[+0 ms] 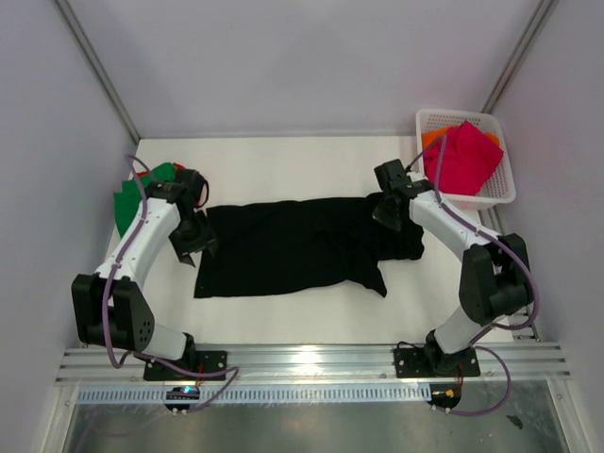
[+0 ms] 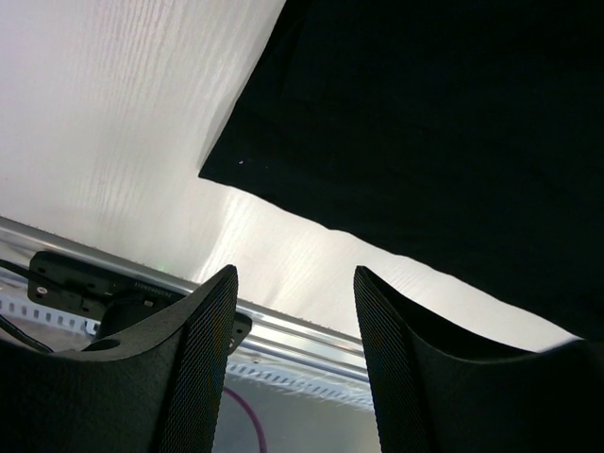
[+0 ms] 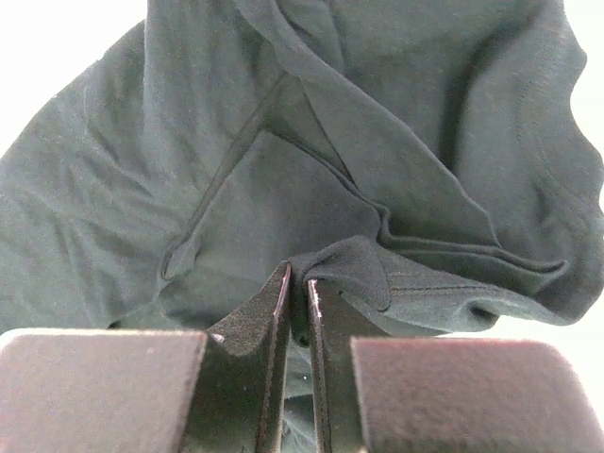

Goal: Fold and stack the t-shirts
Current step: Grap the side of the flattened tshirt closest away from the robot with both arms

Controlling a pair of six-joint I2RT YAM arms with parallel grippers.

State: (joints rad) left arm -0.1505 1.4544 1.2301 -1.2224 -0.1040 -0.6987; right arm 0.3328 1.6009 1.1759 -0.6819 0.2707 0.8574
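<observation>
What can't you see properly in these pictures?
- Top view: the orange t-shirt is mostly buried under the magenta-pink t-shirt in the basket.
- Top view: the green t-shirt is partly covered by the left arm.
- Both wrist views: the black t-shirt is cut off by the picture edges.
- Top view: the fingertips of the right gripper are lost against the dark cloth.
</observation>
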